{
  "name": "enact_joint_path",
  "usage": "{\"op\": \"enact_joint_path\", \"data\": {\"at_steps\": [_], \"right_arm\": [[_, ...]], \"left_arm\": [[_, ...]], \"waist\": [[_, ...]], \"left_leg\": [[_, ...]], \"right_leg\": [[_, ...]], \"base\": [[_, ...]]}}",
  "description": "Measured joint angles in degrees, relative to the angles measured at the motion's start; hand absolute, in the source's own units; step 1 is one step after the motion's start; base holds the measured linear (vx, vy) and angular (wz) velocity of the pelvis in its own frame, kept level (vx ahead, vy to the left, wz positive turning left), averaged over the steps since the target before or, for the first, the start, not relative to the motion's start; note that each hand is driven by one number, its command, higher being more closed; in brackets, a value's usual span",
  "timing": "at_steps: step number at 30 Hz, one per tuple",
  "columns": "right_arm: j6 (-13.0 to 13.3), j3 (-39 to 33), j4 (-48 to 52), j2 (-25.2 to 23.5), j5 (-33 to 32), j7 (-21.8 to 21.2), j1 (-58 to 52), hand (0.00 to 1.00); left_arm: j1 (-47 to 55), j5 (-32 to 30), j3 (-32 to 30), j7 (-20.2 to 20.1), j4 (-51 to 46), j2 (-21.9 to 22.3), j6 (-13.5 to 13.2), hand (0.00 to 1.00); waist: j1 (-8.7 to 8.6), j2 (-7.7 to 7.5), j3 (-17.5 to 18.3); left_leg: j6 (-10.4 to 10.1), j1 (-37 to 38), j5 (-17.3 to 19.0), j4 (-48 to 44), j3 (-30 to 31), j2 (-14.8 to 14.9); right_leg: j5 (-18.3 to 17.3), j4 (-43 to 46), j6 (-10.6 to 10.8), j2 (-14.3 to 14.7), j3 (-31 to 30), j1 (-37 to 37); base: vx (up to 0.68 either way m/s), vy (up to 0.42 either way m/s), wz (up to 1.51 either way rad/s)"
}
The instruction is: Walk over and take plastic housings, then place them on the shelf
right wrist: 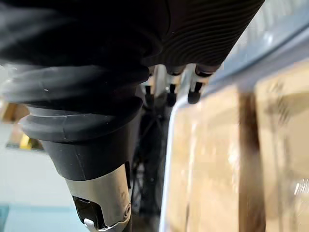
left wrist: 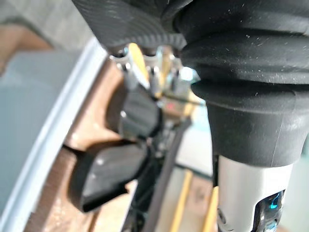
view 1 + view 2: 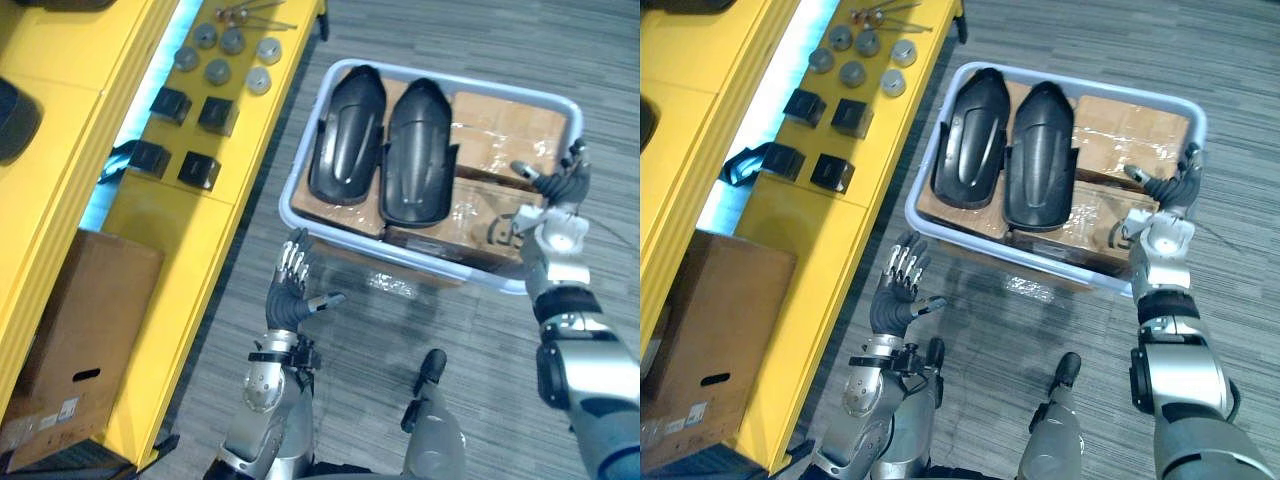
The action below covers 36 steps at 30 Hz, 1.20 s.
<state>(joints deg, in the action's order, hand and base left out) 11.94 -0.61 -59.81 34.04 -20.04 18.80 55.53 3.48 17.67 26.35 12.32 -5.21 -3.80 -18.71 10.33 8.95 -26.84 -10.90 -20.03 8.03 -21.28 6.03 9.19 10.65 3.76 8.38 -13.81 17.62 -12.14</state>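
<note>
On the floor before us, a pale tub (image 3: 400,254) packed with taped cardboard boxes (image 3: 500,125) carries two black plastic shells: the left housing (image 3: 345,140) and the right housing (image 3: 418,155) lie close side by side on the cardboard (neither is in a hand). Our left hand (image 3: 290,295) is raised with fingers straight and spread, thumb out, holding nothing. The tub's near rim lies just beyond its fingertips. Our right hand (image 3: 562,188) hovers over the tub's right rim, fingers loose and empty, the housings off toward its thumb. Each housing's long axis runs away from us, rounded end toward the far rim, wider end nearer the left fingertips.
</note>
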Motion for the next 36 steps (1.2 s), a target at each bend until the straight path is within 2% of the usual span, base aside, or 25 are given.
{"op": "enact_joint_path", "data": {"at_steps": [2, 3, 7, 9, 12, 13, 15, 17, 19, 21, 23, 24, 26, 30, 33, 34, 36], "right_arm": [[0.0, 1.6, -1.1, 0.8, 0.1, -0.3, 1.9, 0.0], [0.1, 2.0, -1.9, 1.8, 0.1, -0.8, 2.4, 0.0], [0.2, 2.4, -2.4, 3.6, 0.1, -1.4, 3.3, 0.0], [-0.2, 3.5, -2.5, 3.6, 0.2, -1.5, 3.5, 0.0], [-5.2, 4.4, -5.3, 3.8, 0.8, -1.6, 3.8, 0.0], [-6.2, 4.7, -6.1, 3.9, 0.9, -1.6, 3.8, 0.0], [-9.7, 5.2, -9.2, 4.9, 2.5, -1.7, 3.9, 0.0], [-11.4, 6.2, -10.7, 5.4, 3.3, -2.4, 4.0, 0.0], [-12.6, 6.7, -11.2, 6.7, 5.2, -3.1, 5.4, 0.0], [-15.0, 7.7, -12.5, 9.1, 5.2, -5.0, 6.6, 0.0], [-15.8, 8.7, -13.2, 11.1, 5.7, -5.4, 6.6, 0.0], [-16.2, 8.7, -13.3, 12.3, 6.5, -5.7, 6.9, 1.0], [-16.5, 8.7, -13.4, 14.2, 7.2, -6.5, 7.2, 1.0], [-16.9, 10.1, -13.4, 16.2, 7.7, -6.8, 7.5, 1.0], [-17.9, 11.0, -13.6, 17.9, 10.3, -7.5, 7.4, 1.0], [-19.3, 11.0, -13.6, 18.2, 10.4, -7.1, 7.4, 0.0], [-19.8, 11.1, -13.7, 18.2, 10.3, -5.4, 7.4, 0.0]], "left_arm": [[-0.1, 0.0, 0.7, 0.0, 1.8, 0.0, 0.0, 0.0], [-0.4, 0.0, 1.5, 0.0, 3.4, 0.2, 0.1, 0.0], [0.4, 0.1, 2.8, 0.2, 7.0, 0.8, 0.6, 0.0], [0.4, 0.3, 3.2, 0.9, 10.1, 0.8, 1.8, 0.0], [0.9, 0.3, 3.8, 2.9, 15.5, 0.8, 2.8, 0.0], [0.9, 0.3, 3.8, 3.2, 16.1, 0.8, 2.9, 0.0], [0.8, 0.4, 4.1, 4.0, 17.8, 0.9, 2.9, 0.0], [1.1, 0.5, 4.1, 4.7, 18.2, 0.9, 2.8, 0.0], [1.0, 2.4, 4.2, 5.1, 19.0, 1.0, 2.6, 0.0], [0.9, 3.9, 4.3, 5.1, 20.6, 1.0, 2.6, 0.0], [0.5, 4.9, 4.8, 5.2, 20.7, 1.0, 2.6, 0.0], [-0.1, 5.1, 4.9, 5.2, 21.1, 0.9, 2.6, 0.0], [-1.3, 5.1, 4.9, 5.3, 22.4, 0.6, 2.6, 0.0], [-1.2, 6.7, 5.4, 5.4, 22.4, -0.4, 2.6, 0.0], [-1.2, 6.7, 5.4, 5.4, 22.4, -0.3, 2.6, 0.0], [-1.2, 6.6, 5.6, 5.4, 22.3, -0.3, 2.5, 0.0], [-1.2, 6.6, 5.8, 5.4, 22.3, -0.3, 2.5, 0.0]], "waist": [[0.19, 0.12, -0.1], [0.5, 0.83, -0.5], [1.56, 2.09, -1.2], [1.83, 2.09, -1.2], [2.32, 2.13, -1.2], [2.6, 2.13, -1.2], [3.63, 3.17, -1.6], [4.66, 3.5, -1.4], [4.86, 3.55, -1.4], [5.45, 3.85, -1.2], [6.35, 4.49, -0.7], [7.12, 4.74, -0.6], [7.99, 4.89, -0.5], [8.56, 4.92, -0.4], [8.86, 4.97, -0.4], [8.9, 5.15, -0.3], [9.32, 5.15, -0.3]], "left_leg": [[0.2, -1.9, 0.6, -2.2, 0.5, -0.3], [0.4, -2.4, 1.0, -3.4, 1.1, -0.4], [1.1, -3.9, 2.1, -5.6, 1.3, -0.7], [1.0, -4.5, 1.8, -5.7, 1.3, -0.7], [0.6, -4.5, 1.5, -5.6, 1.2, -0.7], [0.6, -4.5, 1.5, -5.6, 1.1, -0.7], [0.5, -4.7, 1.2, -5.7, 1.3, -0.7], [0.6, -5.2, 1.0, -5.5, 1.1, -1.0], [0.6, -6.0, 0.9, -5.7, 1.3, -1.2], [0.7, -6.7, 0.9, -6.2, 1.7, -2.0], [1.1, -8.2, 1.1, -7.3, 2.4, -2.5], [1.5, -9.3, 1.3, -7.6, 2.6, -2.7], [1.8, -10.6, 1.5, -8.1, 3.0, -3.0], [2.1, -12.1, 1.7, -9.2, 3.5, -3.1], [2.1, -12.6, 1.8, -9.3, 3.8, -3.1], [2.0, -13.1, 1.8, -9.4, 4.3, -3.0], [1.7, -13.1, 1.6, -9.4, 4.4, -2.8]], "right_leg": [[-0.8, 1.1, 0.1, -0.5, 1.0, -0.9], [-1.0, 2.0, 0.2, -0.6, 1.3, -1.0], [-2.3, 4.4, 0.3, -1.3, 1.4, -2.5], [-2.3, 4.5, 0.3, -1.3, 1.4, -3.2], [-2.3, 4.9, 0.3, -1.4, 1.3, -3.5], [-2.3, 5.0, 0.3, -1.4, 1.3, -3.7], [-2.3, 5.9, 0.2, -1.7, 1.4, -4.1], [-2.4, 6.4, 0.2, -2.0, 1.4, -5.2], [-2.4, 6.9, 0.2, -2.4, 1.8, -5.8], [-2.4, 7.0, 0.3, -3.1, 2.5, -5.9], [-2.4, 7.0, 0.3, -3.4, 3.0, -6.4], [-2.4, 7.0, 0.3, -3.6, 3.2, -7.0], [-2.5, 6.9, 0.2, -3.9, 4.3, -7.7], [-2.4, 6.6, 0.2, -4.2, 6.1, -7.9], [-2.3, 6.3, 0.2, -4.1, 6.8, -7.9], [-2.2, 6.1, 0.1, -3.9, 7.7, -7.8], [-2.1, 5.8, 0.0, -3.7, 7.7, -7.8]], "base": [[-0.1, 0.045, 0.07], [-0.1, 0.039, 0.12], [-0.11, 0.038, -0.01], [-0.08, 0.015, -0.04], [0.0, 0.0, 0.0], [0.0, 0.0, 0.0], [0.03, 0.009, 0.04], [0.0, 0.0, 0.0], [0.0, 0.011, 0.05], [-0.01, 0.045, 0.16], [-0.03, 0.071, 0.16], [-0.05, 0.059, 0.11], [-0.04, 0.038, 0.09], [-0.01, 0.032, 0.04], [0.01, 0.004, 0.03], [0.03, 0.006, 0.08], [0.04, -0.001, 0.02]]}}
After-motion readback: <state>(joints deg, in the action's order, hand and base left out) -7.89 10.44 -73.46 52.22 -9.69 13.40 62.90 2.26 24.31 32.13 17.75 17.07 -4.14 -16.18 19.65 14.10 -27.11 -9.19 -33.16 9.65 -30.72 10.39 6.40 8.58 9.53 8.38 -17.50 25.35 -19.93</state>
